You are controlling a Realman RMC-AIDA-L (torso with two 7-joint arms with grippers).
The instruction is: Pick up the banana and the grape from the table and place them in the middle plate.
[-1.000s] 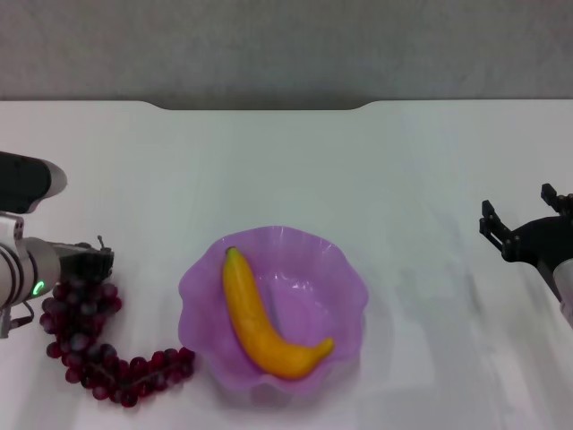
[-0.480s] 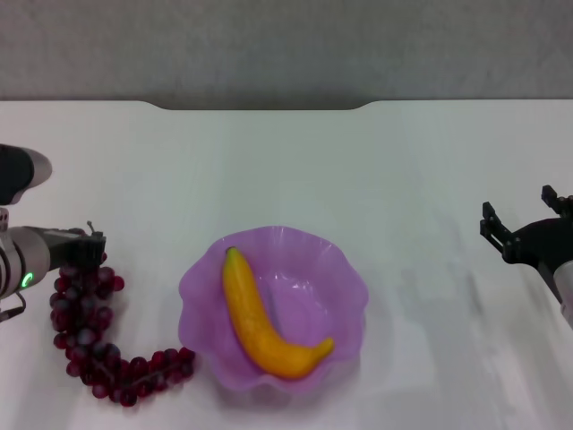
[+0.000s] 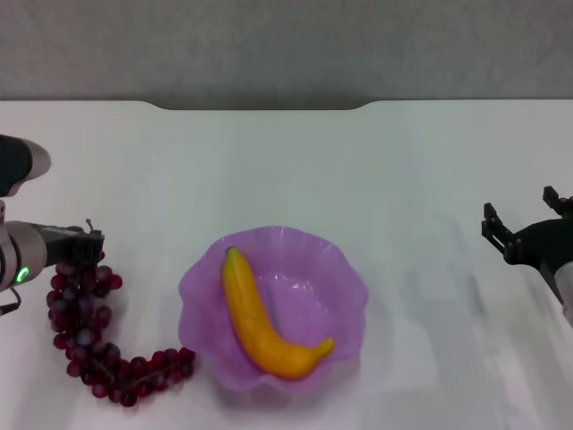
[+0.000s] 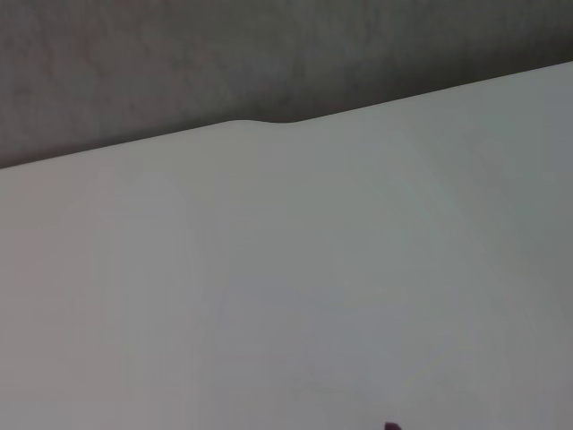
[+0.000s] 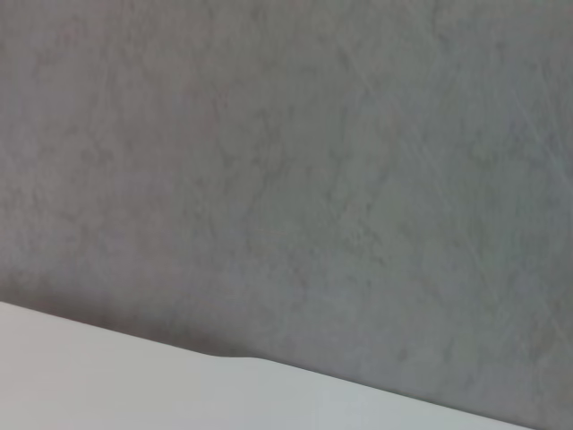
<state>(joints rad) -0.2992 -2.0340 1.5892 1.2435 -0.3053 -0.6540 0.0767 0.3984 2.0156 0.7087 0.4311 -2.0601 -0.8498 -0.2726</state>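
The yellow banana lies inside the purple scalloped middle plate, in the near centre of the white table. The dark red grape trails in a curve left of the plate, its tail end near the plate's rim. My left gripper is at the bunch's upper end, shut on the top of it, which is raised while the rest lies on the table. My right gripper hangs open far to the right, holding nothing. The left wrist view shows just a speck of the grape at its bottom edge.
The table's far edge has a notch in the middle, with a grey wall behind it. The left wrist view shows mostly the tabletop, with that notch and some wall; the right wrist view shows mostly wall.
My left gripper has moved up and to the left from on top of the bunch, drawing the grape's upper end with it and stretching the bunch out. The right arm has stayed put.
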